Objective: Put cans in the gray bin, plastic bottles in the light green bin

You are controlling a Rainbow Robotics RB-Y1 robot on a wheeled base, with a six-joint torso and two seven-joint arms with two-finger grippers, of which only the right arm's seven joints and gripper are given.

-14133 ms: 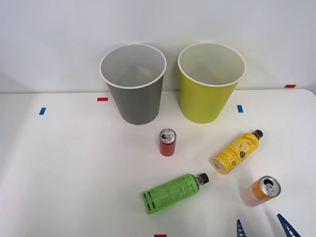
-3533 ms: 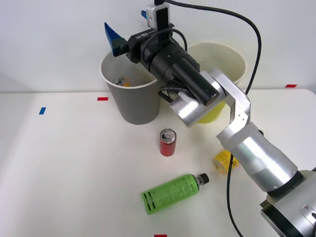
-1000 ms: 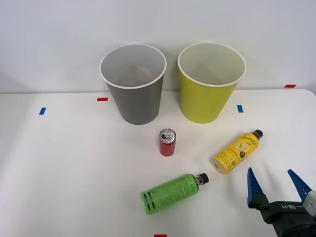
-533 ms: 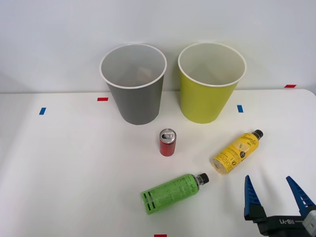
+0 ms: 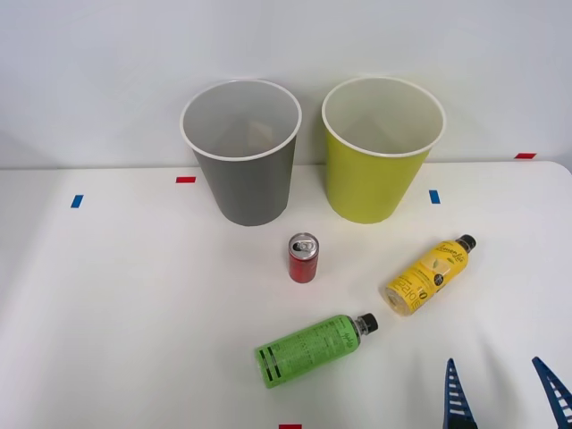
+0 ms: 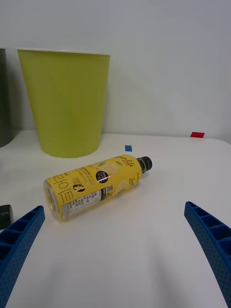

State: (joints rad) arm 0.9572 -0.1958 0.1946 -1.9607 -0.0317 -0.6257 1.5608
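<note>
Two bins stand upright side by side at the far edge of the white table [image 5: 107,295], against the wall: the gray bin [image 5: 244,179] on the left, the light green bin [image 5: 368,179] on the right, their white rims close but apart. Just in front of the gray bin, a short red can [image 5: 303,258] stands upright with its silver top showing. To its right, the yellow bottle [image 5: 428,274] lies on its side, black cap pointing away toward the far right. Nearer the front edge, the green bottle [image 5: 313,349] also lies on its side, cap pointing right, toward the base of the yellow bottle but not touching it. Small red and blue tape marks dot the table.

At the near right corner of the table, the right gripper [image 5: 507,398] shows as two blue ribbed fingers [image 5: 457,400] spread wide apart, holding nothing. From the wrist camera, the fingers [image 6: 19,243] sit at the two corners with bare table between them; beyond lies the yellow bottle [image 6: 94,186], and behind it the light green bin [image 6: 65,103], with a sliver of the gray bin [image 6: 4,101] at the edge.
</note>
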